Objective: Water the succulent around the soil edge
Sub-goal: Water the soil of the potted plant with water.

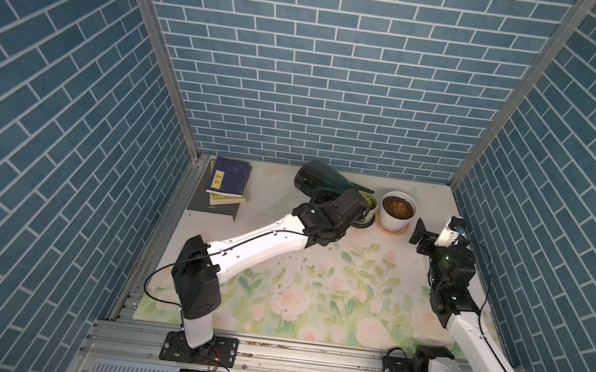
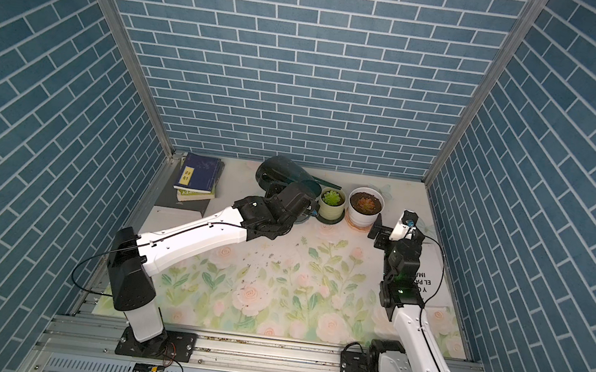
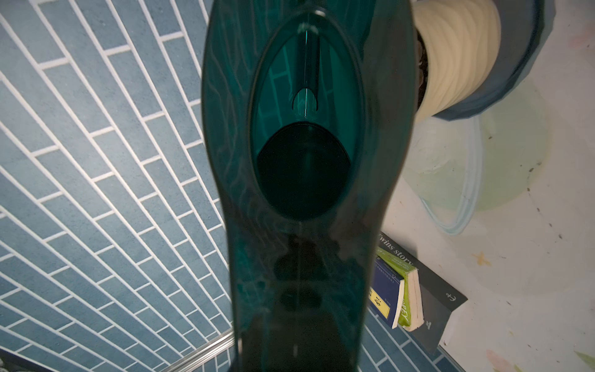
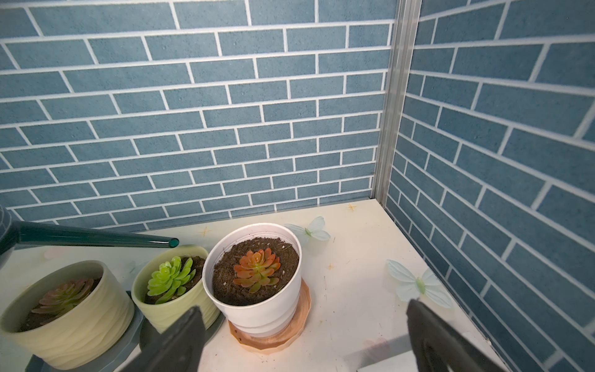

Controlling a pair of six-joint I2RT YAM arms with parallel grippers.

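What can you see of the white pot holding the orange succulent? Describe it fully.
The white pot is round, smooth and plastic-looking, tapering downward with a stepped lower band. It stands upright at the back of the table, right of centre, on a wood-coloured many-sided saucer. Dark brown soil fills it nearly to the rim, with an orange succulent rosette centred. A pale green pot sits close beside; contact is unclear.
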